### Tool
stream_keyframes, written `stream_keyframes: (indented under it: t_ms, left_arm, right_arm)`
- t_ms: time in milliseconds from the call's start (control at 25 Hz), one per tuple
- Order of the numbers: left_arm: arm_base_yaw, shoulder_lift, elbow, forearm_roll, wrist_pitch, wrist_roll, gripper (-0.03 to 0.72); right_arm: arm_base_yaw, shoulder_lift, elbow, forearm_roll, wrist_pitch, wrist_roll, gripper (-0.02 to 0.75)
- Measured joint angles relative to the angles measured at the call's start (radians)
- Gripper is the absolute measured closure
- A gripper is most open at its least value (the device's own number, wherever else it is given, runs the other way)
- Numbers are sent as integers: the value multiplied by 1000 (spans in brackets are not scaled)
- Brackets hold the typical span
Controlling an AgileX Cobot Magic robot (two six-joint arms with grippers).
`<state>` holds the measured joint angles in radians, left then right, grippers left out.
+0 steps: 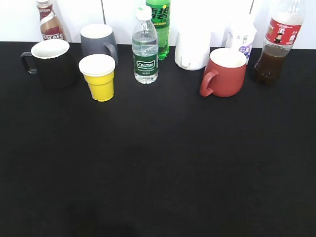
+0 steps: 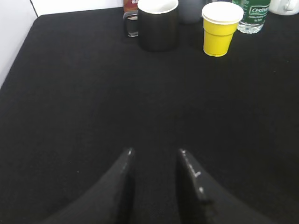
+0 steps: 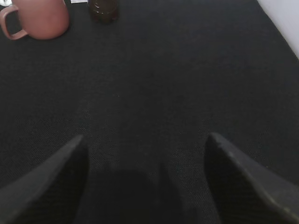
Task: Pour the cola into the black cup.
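The cola bottle [image 1: 276,44], clear with dark liquid and a red label, stands upright at the far right back; its base shows in the right wrist view [image 3: 103,9]. The black cup [image 1: 51,61], white inside, stands at the far left back with its handle to the left; it also shows in the left wrist view [image 2: 158,24]. My left gripper [image 2: 155,151] is partly shut and empty, low over the cloth, well short of the cup. My right gripper [image 3: 145,137] is open wide and empty, far from the cola. Neither gripper shows in the exterior view.
Black cloth covers the table [image 1: 158,168]. Along the back stand a coffee bottle [image 1: 49,20], a grey mug [image 1: 98,42], a yellow cup [image 1: 98,76], a water bottle [image 1: 145,47], a green soda bottle [image 1: 159,24], a white mug [image 1: 192,49], a white bottle [image 1: 242,37] and a dark red mug [image 1: 224,73].
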<state>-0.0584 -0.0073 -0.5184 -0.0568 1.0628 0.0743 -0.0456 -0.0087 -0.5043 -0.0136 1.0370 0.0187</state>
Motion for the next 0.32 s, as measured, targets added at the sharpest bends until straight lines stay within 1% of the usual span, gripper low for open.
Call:
stream_keyframes:
  t_ms: [320]
  left_arm:
    - [0,0,0,0,0,0,460]
  right_arm:
    - [0,0,0,0,0,0,154]
